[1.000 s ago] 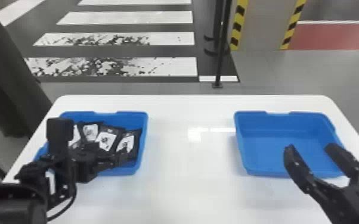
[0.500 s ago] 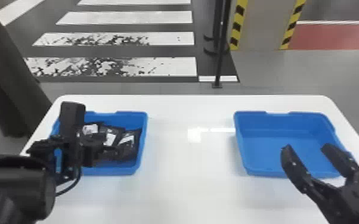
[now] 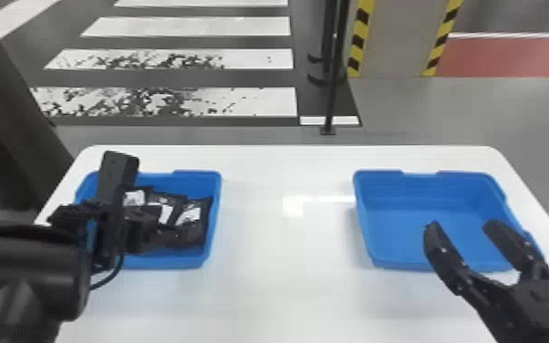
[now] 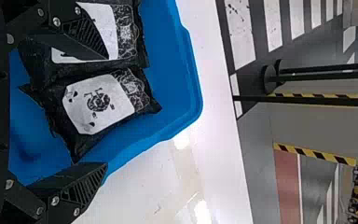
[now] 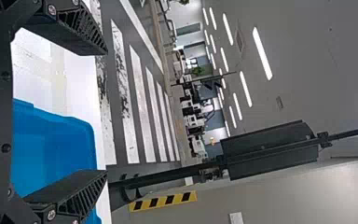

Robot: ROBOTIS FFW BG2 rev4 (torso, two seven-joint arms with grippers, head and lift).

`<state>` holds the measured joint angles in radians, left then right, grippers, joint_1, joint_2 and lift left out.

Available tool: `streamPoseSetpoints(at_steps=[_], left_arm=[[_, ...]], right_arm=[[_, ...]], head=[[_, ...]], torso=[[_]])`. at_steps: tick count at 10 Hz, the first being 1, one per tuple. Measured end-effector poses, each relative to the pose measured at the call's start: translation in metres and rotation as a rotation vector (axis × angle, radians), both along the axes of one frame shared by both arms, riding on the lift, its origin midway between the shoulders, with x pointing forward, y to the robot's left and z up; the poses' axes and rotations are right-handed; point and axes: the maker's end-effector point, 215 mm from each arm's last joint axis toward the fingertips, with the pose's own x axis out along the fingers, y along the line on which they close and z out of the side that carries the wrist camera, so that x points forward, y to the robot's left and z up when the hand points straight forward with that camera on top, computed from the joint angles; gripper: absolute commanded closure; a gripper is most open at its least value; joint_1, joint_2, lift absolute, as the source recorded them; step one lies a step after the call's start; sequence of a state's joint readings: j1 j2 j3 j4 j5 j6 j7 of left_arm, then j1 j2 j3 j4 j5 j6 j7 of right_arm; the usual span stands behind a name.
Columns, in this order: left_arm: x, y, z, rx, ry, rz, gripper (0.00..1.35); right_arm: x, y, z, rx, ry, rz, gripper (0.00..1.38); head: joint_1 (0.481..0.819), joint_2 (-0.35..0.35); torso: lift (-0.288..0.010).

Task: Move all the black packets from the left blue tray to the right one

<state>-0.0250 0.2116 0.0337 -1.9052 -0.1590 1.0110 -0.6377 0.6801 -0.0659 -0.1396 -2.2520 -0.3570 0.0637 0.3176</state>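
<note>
My left gripper [image 3: 150, 237] is over the left blue tray [image 3: 168, 262], still above the black packets [image 3: 191, 214]. In the left wrist view the left gripper [image 4: 105, 109] stands open; one black packet [image 4: 98, 103] with a white label lies between its fingers, and another packet [image 4: 123, 35] is partly behind one finger. The right gripper [image 3: 465, 228] is parked open above the near side of the right blue tray [image 3: 424, 182], which holds no packets. The right gripper [image 5: 105, 112] has nothing between its fingers in the right wrist view.
Both trays rest on a white table [image 3: 282, 292], with a wide stretch of tabletop between them. A thin black post [image 3: 335, 82] rises from the floor behind the table's far edge.
The left arm has shifted to the right over its tray, its gripper now nearer the tray's right-hand packets. The right gripper has moved only slightly. The packets seem unmoved.
</note>
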Motion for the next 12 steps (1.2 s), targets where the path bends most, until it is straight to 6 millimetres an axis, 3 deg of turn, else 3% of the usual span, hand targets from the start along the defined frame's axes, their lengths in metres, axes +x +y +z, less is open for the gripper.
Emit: streamPoseSetpoints(at_steps=[5,9,11,12], left_arm=[[0.014,-0.014,-0.017,0.031,0.063,-0.074,0.24],[0.007,-0.009,-0.038,0.044,0.138,-0.063,0.29],[0.01,-0.017,-0.053,0.037,0.168,-0.098,0.47],[0.013,-0.021,-0.056,0.042,0.166,-0.117,0.68]], right_arm=[[0.0,0.001,-0.002,0.012,0.004,0.002,0.11],[0.0,0.002,-0.003,0.019,0.006,0.004,0.11],[0.001,0.004,-0.004,0.025,0.007,0.007,0.11],[0.001,0.005,-0.004,0.027,0.006,0.008,0.11]], head=[[0.695,0.012],[0.695,0.017],[0.695,0.01],[0.695,0.007]], torso=[[-0.14],[-0.14],[-0.14],[-0.14]])
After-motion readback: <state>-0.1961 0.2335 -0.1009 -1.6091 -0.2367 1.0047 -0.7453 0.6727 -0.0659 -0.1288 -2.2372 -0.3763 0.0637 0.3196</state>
